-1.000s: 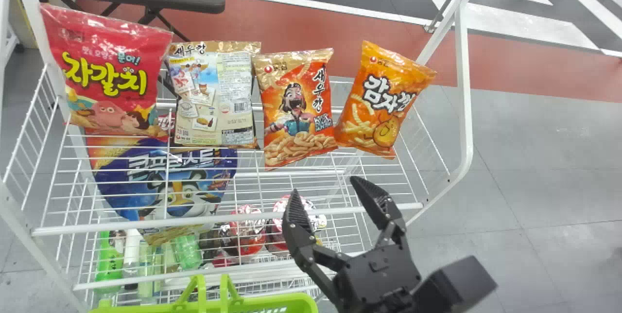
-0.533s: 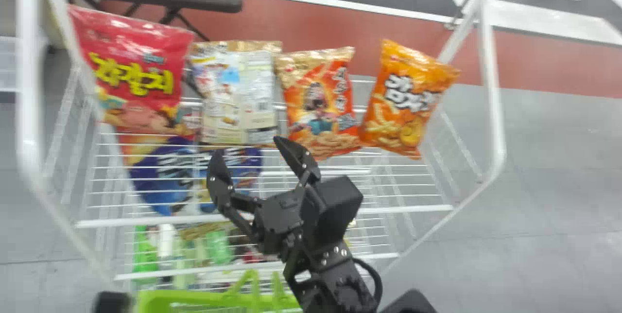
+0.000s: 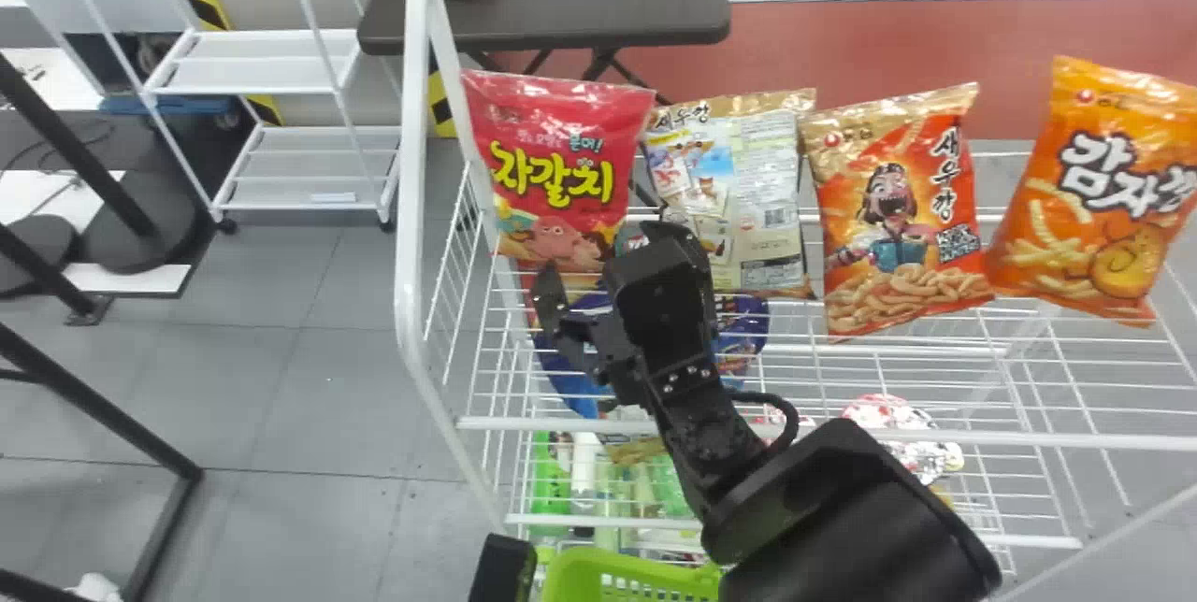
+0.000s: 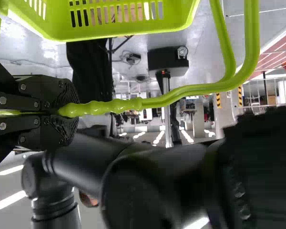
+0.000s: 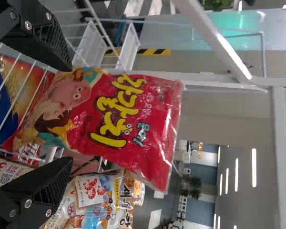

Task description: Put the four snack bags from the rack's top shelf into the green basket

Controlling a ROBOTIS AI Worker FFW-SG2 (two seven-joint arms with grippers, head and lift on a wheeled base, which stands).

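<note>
The robot's right arm (image 3: 706,424) is matte black, with a boxy block (image 3: 657,289), small silver screws (image 3: 692,371), a looping black cable (image 3: 784,406) and a broad, rounded cover (image 3: 851,499). The right gripper (image 3: 600,249) has black, tapering fingers (image 5: 47,43) with ridged inner faces.

The handle (image 4: 176,93) of the green basket (image 4: 119,34) is held by the left hand (image 3: 502,568). Its wavy grip is pinched between the ridged black fingers (image 4: 66,130) of that hand (image 4: 68,110), and past them two green bars are joined to it, both curved away. The basket's slotted wall is seen apart from the fingertips. Large black arm parts (image 4: 148,183) are shown near the handle, and grey floor (image 4: 50,50) is visible behind.
</note>
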